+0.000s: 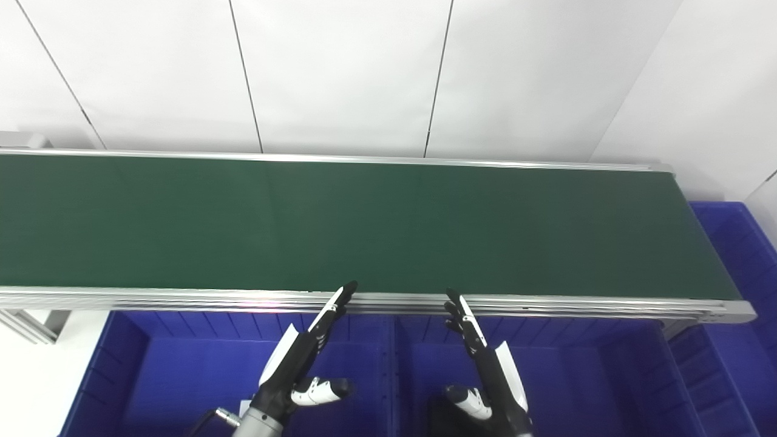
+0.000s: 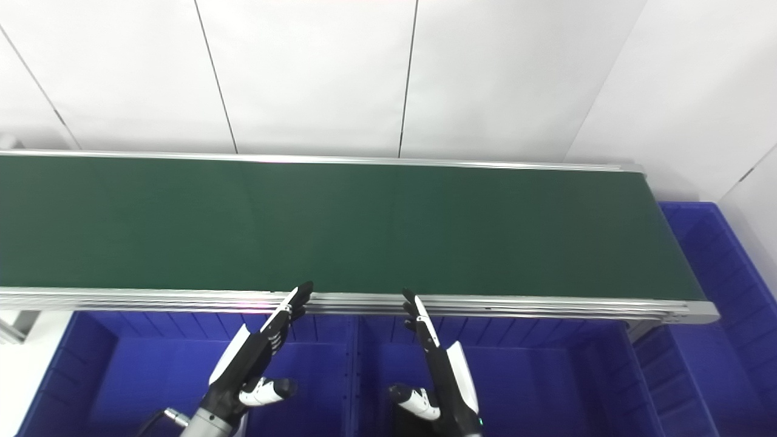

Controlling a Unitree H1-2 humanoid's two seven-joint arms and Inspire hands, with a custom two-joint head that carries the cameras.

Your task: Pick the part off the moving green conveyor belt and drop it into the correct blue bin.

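Across the left eye view, the green conveyor belt (image 1: 364, 224) runs wide from edge to edge, and it's bare: no part anywhere on the stretch we can see. So the task's thing simply isn't in frame, and where it sits right now can't be told. Below the near rail, the left hand (image 1: 300, 361) hovers over the left blue bin (image 1: 152, 370) with its fingers stretched straight and apart, thumb out to the side, holding nothing. The right hand (image 1: 485, 364) mirrors it over the middle blue bin (image 1: 583, 376), fingers likewise extended and spread, empty. Both sets of fingertips reach up to about the belt's near rail. A third blue bin (image 1: 737, 255) waits past the belt's right end.

Over to the right eye view: same story. Belt (image 2: 340, 224) clear of any part, left hand (image 2: 249, 364) open and flat, right hand (image 2: 446, 370) open and flat, bins underneath.

How will the part handle? Honestly, no telling: weight, stiffness, slipperiness and fragility can't be judged without seeing it. My guess is that on a moving belt it'll call for a pinch across its narrower sides, timed ahead of its travel. Which bin is correct can't be read either.

Writing, brands, labels? None legible on belt, rails, bins or hands.
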